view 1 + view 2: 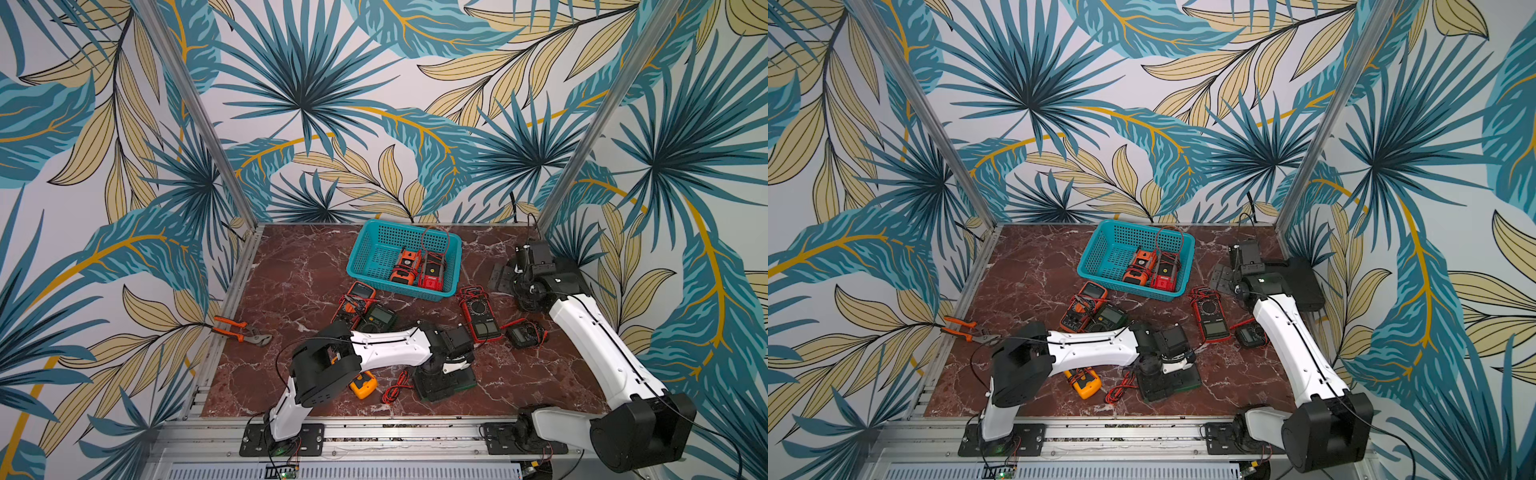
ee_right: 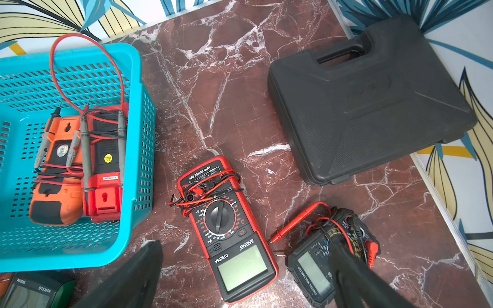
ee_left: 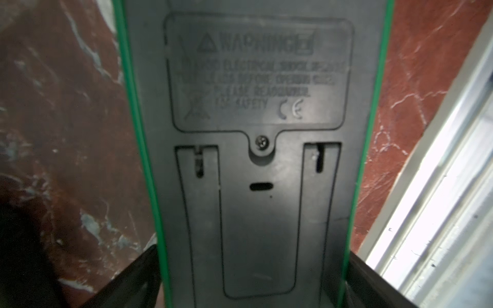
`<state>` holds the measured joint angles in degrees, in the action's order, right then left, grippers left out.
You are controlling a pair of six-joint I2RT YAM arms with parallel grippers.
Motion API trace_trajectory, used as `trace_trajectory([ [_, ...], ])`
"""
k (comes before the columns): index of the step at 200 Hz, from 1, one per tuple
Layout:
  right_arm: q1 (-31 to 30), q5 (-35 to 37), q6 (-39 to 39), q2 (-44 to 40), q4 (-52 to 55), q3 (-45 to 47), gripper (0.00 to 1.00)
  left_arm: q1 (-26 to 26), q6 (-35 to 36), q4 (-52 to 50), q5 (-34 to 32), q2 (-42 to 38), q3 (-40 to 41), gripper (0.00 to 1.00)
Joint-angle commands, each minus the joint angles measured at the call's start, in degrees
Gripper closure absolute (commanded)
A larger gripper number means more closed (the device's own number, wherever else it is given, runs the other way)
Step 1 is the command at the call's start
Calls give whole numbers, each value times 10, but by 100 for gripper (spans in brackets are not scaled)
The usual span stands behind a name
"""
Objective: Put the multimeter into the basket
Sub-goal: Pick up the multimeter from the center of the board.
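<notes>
A dark multimeter (image 3: 253,133) with a green edge lies face down on the marble table near the front, seen in both top views (image 1: 451,386) (image 1: 1173,384). My left gripper (image 3: 252,250) points down over it, open, one finger at each long side of the body. The teal basket (image 1: 365,249) (image 2: 144,149) stands at the back middle and holds an orange multimeter (image 1: 404,268) and a red one (image 1: 432,272) with their leads. My right gripper (image 2: 245,246) hangs open and empty at the back right, above a red multimeter (image 2: 229,229).
Loose on the table are a small black meter (image 1: 524,334), an orange-brown meter (image 1: 357,297), a dark green one (image 1: 380,318) and a yellow one (image 1: 363,384). A black hard case (image 2: 368,101) sits at the back right. Orange-handled pliers (image 1: 241,330) lie at the left edge.
</notes>
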<state>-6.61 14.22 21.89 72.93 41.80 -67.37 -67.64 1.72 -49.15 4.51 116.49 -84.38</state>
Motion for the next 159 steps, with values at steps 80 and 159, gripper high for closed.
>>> trace_trajectory([
  [80, 3, -7, 5, 0, -9, 1, 0, -1, -8, 15, -62, -10, -8, 40],
  [159, 3, 11, 5, -29, -10, 13, 0, 2, -28, 19, -139, -112, -46, 96],
])
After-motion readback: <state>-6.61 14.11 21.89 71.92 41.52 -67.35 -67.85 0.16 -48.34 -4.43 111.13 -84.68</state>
